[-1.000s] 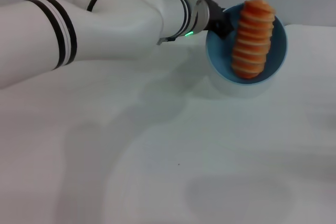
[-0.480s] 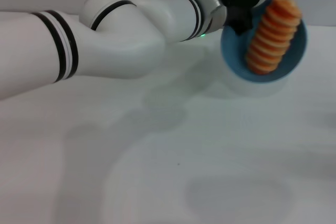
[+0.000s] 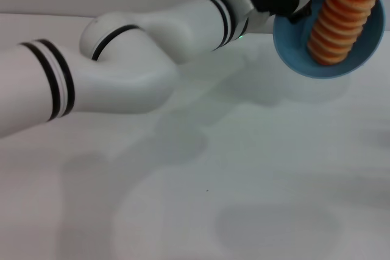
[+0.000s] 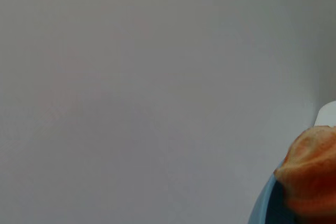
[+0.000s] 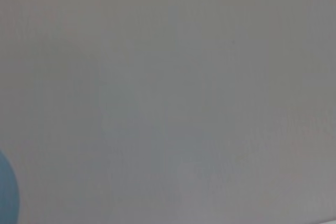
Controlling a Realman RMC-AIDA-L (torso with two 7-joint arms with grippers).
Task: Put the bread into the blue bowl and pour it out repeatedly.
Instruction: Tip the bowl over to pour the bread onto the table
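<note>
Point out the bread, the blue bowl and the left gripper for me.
bread (image 3: pixel 338 19): head view, middle of its ridged striped top.
blue bowl (image 3: pixel 291 50): head view, inner wall beside the bread.
left gripper (image 3: pixel 297 9): head view, black tip at the bowl's rim.

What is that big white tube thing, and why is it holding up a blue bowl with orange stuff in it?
The white tube is a robot's left arm. Its left gripper, the black hand at the end, holds the blue bowl by its rim, tipped up above the white table. The orange stuff is toy bread lying inside the bowl. The big picture comes from a camera on the robot's head. Another camera sits on the left wrist and sees just a bit of bread. The right wrist camera shows mostly plain grey. The right arm is out of sight.
</note>
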